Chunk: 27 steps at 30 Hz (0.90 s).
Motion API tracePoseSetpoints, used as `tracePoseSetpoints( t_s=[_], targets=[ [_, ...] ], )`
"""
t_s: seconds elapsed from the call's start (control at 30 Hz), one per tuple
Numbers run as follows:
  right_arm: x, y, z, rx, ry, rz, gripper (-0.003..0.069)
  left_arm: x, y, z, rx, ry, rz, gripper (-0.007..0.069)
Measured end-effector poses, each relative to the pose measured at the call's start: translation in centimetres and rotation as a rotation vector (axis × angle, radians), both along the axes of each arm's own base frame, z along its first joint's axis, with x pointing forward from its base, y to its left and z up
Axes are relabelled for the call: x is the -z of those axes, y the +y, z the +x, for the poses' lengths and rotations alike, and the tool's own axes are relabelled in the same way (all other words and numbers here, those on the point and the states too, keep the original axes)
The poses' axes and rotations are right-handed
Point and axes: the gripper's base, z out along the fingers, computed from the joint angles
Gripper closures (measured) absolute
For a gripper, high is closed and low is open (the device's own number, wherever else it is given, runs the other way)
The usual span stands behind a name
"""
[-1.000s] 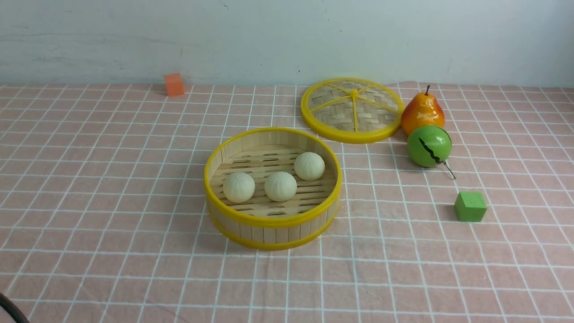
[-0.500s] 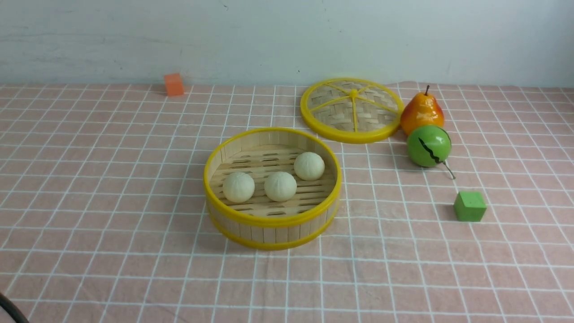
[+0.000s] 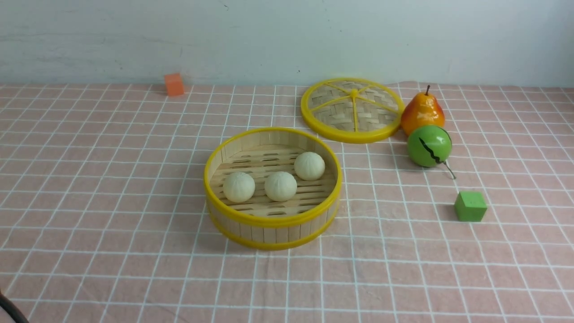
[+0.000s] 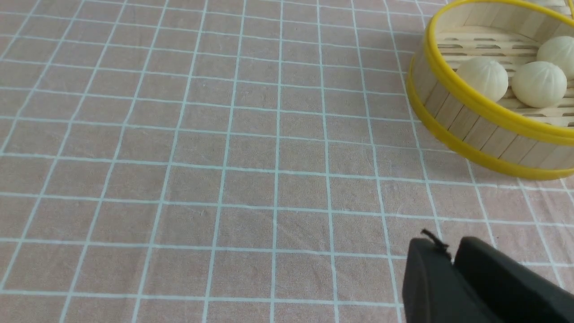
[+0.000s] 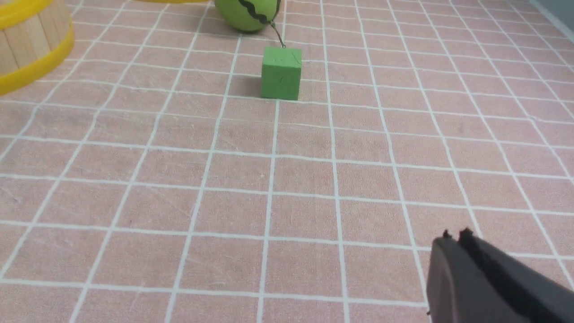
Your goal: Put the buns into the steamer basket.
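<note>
Three cream-white buns [image 3: 239, 187] [image 3: 280, 186] [image 3: 309, 166] lie side by side on the slat floor of the steamer basket [image 3: 272, 220], which stands mid-table. In the left wrist view the basket [image 4: 466, 121] and the buns [image 4: 483, 77] are well off from my left gripper [image 4: 453, 251]. Its black fingers lie almost together over bare cloth, with nothing between them. My right gripper [image 5: 453, 235] is shut and empty, low over the cloth, short of a green cube [image 5: 281, 73]. Neither gripper shows in the front view.
A flat woven lid [image 3: 352, 110] with a yellow rim lies behind and right of the basket. A pear [image 3: 422, 113] and a green ball [image 3: 429, 146] sit beside it. The green cube [image 3: 470, 206] is at the right, an orange cube [image 3: 174, 84] by the back wall.
</note>
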Motion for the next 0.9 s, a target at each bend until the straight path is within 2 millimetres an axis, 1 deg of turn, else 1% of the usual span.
tracePoseSetpoints(
  t_s=[0.53,0.63,0.73,0.77,0.8,0.83,0.87,0.9],
  targets=[
    [0.0,0.0,0.0,0.000,0.003,-0.001,0.0641,0.0,0.0,0.0,0.000,0.000,0.000,0.0536],
    [0.0,0.0,0.0,0.000,0.003,-0.002,0.0637,0.3,0.1,-0.2,0.003,-0.012,0.000,0.0536],
    [0.0,0.0,0.0,0.000,0.003,-0.002,0.0633,2.6,0.4,-1.1,0.016,-0.031,0.000,0.0533],
    [0.0,0.0,0.0,0.000,0.003,-0.002,0.0633,2.9,0.4,-1.2,0.018,-0.036,-0.002,0.0533],
    [0.0,0.0,0.0,0.000,0.003,-0.002,0.0630,4.2,0.5,-1.6,0.025,-0.053,-0.008,0.0533],
    [0.0,0.0,0.0,0.000,0.003,-0.002,0.0627,5.0,0.7,-2.1,0.027,-0.073,-0.018,0.0533],
    [0.0,0.0,0.0,0.000,0.003,-0.002,0.0627,5.3,0.8,-2.2,0.028,-0.079,-0.018,0.0533],
    [0.0,0.0,0.0,0.000,0.003,-0.002,0.0627,6.0,0.9,-2.6,0.033,-0.092,-0.025,0.0533]
  ],
)
